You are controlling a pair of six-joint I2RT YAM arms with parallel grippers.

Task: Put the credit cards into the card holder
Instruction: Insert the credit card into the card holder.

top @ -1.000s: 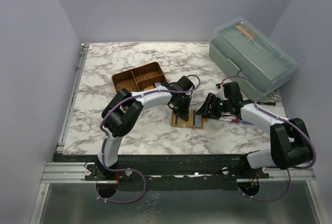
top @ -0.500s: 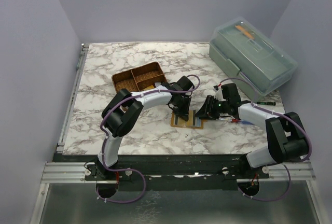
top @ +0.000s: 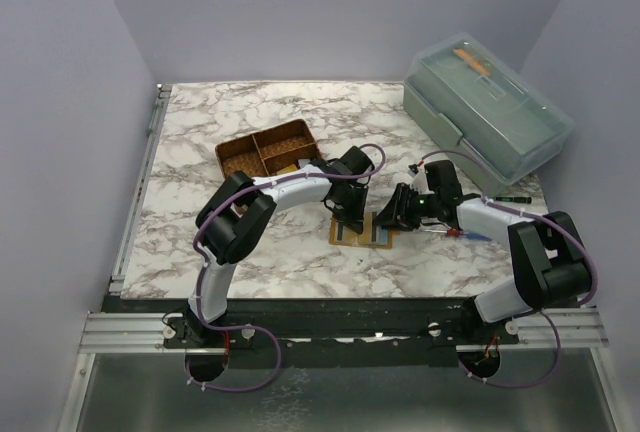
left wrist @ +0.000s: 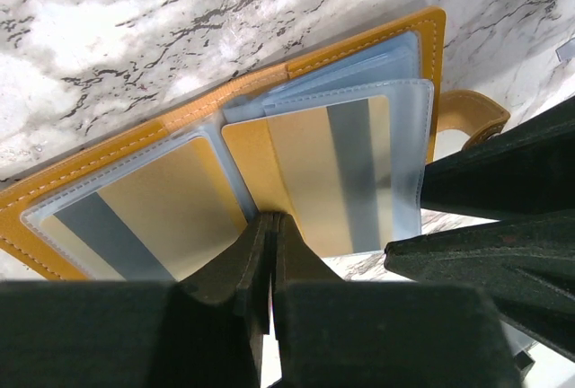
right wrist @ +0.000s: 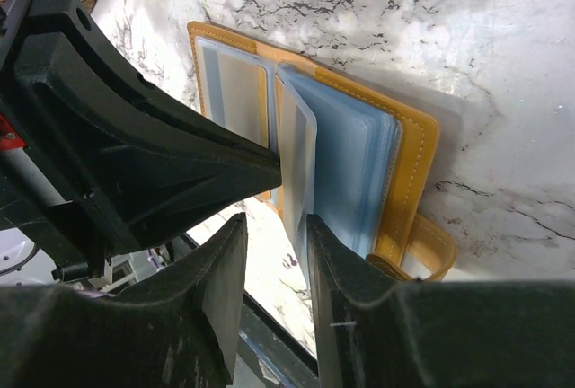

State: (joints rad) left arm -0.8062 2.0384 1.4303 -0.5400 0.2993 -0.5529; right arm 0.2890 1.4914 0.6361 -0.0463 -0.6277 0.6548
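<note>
the card holder point(right wrist: 413, 172) lies open flat on the marble table point(right wrist: 503, 38), just in front of both arms, its clear plastic leaves fanned over the orange leather. two gold credit cards point(left wrist: 346, 168) with a grey stripe already sit in sleeves, one on each side of the fold.

the left end effector point(left wrist: 270, 226) is closed tight, nothing between its jaws. its joined tips press down at the fold, pinning the holder to the table.

the right end effector point(right wrist: 277, 226) comes in from the opposite side at the holder's free edge. its jaws stand narrowly apart, and the edge of one raised sleeve leaf point(right wrist: 301, 168) rises just ahead of the gap, close against one jaw. no card is in this end effector, and from these views i cannot tell whether the leaf is pinched yet; it looks straddled rather than gripped.

the step in hand seems to be turning a leaf to reach a sleeve that has no card, while the other arm steadies the holder.

the next move calls for closing on that single thin edge without catching the leaves stacked under it, then swinging it over the fold. the leaves are slick and springy, so a loose pinch could let the page flip back, and a pull away from the fold could drag the holder out from under the left tips.
</note>
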